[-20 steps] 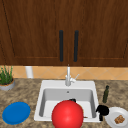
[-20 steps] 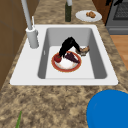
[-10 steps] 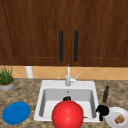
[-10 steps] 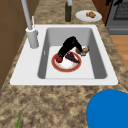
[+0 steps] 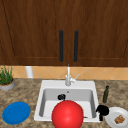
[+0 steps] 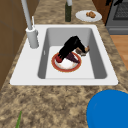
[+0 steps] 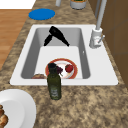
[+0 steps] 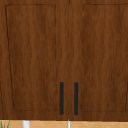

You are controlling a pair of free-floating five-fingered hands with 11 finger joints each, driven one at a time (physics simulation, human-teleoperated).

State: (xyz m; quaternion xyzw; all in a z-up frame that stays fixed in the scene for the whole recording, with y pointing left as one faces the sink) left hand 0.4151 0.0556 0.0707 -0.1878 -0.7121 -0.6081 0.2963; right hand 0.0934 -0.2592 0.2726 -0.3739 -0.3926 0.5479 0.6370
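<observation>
Front view: the left robot hand hangs inside the white, square-edged sink, with bare basin floor around it. In the right side view its fingers look straight and released, holding nothing. The red-rimmed plate lies flat on the basin floor at frame centre in the left side view, carrying a round red fruit and something dark purple. The right robot hand hovers at the sink's right rim; I cannot tell its grip. On the speckled stone worktop stand a dark green bottle, a white plate and a blue plate.
</observation>
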